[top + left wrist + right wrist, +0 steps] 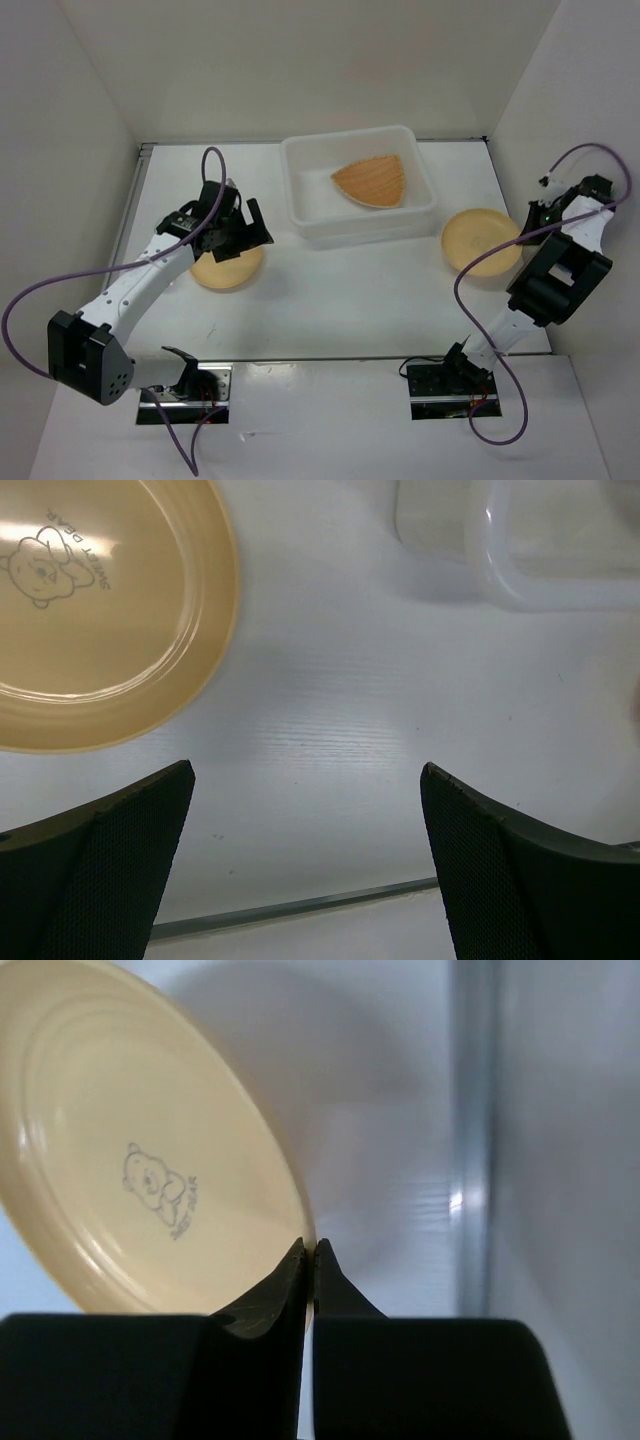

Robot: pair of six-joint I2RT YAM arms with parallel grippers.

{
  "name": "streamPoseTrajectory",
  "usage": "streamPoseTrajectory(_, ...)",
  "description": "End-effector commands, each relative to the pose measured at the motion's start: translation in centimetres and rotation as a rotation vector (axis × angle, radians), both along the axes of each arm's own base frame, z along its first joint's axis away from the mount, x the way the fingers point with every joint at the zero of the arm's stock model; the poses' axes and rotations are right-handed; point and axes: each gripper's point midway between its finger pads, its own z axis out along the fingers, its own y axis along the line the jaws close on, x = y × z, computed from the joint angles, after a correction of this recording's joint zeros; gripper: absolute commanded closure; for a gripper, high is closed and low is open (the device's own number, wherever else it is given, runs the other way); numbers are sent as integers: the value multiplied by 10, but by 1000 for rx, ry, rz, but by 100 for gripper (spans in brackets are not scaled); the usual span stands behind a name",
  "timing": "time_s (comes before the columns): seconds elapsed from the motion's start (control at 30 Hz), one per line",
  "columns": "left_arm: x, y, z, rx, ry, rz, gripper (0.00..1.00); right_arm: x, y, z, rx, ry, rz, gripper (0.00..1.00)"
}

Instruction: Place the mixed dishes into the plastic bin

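The plastic bin [300,215] stands at the back centre, with the tan woven plate [372,182] lying inside it. One orange-yellow plate [225,273] lies on the table at the left; it also shows in the left wrist view [90,610]. My left gripper [245,238] hovers open and empty over its far right edge, its jaws [307,770] spread over bare table. My right gripper [524,228] is shut on the right rim of the second orange-yellow plate [480,242], which is tilted in the right wrist view [140,1140], pinched at the fingertips [311,1252]. The clear cups are out of view.
White walls enclose the table on the left, back and right. The bin's near corner [540,560] shows at the top right of the left wrist view. A metal strip [330,360] runs along the table's near edge.
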Motion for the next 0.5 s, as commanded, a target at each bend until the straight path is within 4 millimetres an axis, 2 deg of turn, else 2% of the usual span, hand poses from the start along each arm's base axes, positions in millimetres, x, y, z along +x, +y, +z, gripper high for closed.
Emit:
streamPoseTrajectory(0.0, 3, 2, 12, -31, -48, 41, 0, 34, -13, 124, -141, -261, 23, 100)
streamPoseTrajectory(0.03, 0, 3, 12, -32, -49, 41, 0, 37, -2, 136, -110, -272, 50, 100)
streamPoseTrajectory(0.07, 1, 3, 17, -40, -70, 41, 0, 54, 2, 167, -134, -337, 90, 100)
streamPoseTrajectory(0.1, -1, 4, 14, -37, -62, 41, 0, 61, 8, 183, -130, -368, 115, 100)
streamPoseTrajectory(0.13, -1, 5, 17, -35, -76, 47, 0, 66, 23, 199, -84, -406, 157, 100)
streamPoseTrajectory(0.17, -1, 5, 17, -35, -76, 47, 0, 82, 30, 231, -108, -479, 192, 100)
streamPoseTrajectory(0.2, -3, 9, 19, -26, -79, 54, 0, 90, 39, 246, -102, -512, 212, 100)
streamPoseTrajectory(0.23, -3, 9, 19, -26, -79, 55, 0, 98, 49, 258, -83, -538, 226, 100)
streamPoseTrajectory(0.27, -3, 11, 22, -23, -92, 61, 0, 115, 72, 277, -74, -575, 286, 100)
streamPoseTrajectory(0.33, -9, 14, 18, -19, -84, 76, 0, 135, 101, 288, -42, -598, 337, 100)
streamPoseTrajectory(0.37, -12, 15, 20, -32, -91, 86, 0, 154, 130, 293, -61, -620, 406, 100)
streamPoseTrajectory(0.4, -12, 15, 21, -39, -88, 95, 0, 165, 144, 292, -85, -625, 432, 100)
streamPoseTrajectory(0.43, -14, 16, 21, -42, -94, 95, 0, 172, 159, 301, -116, -655, 458, 100)
streamPoseTrajectory(0.47, -15, 19, 23, -48, -93, 111, 0, 179, 173, 298, -116, -655, 485, 100)
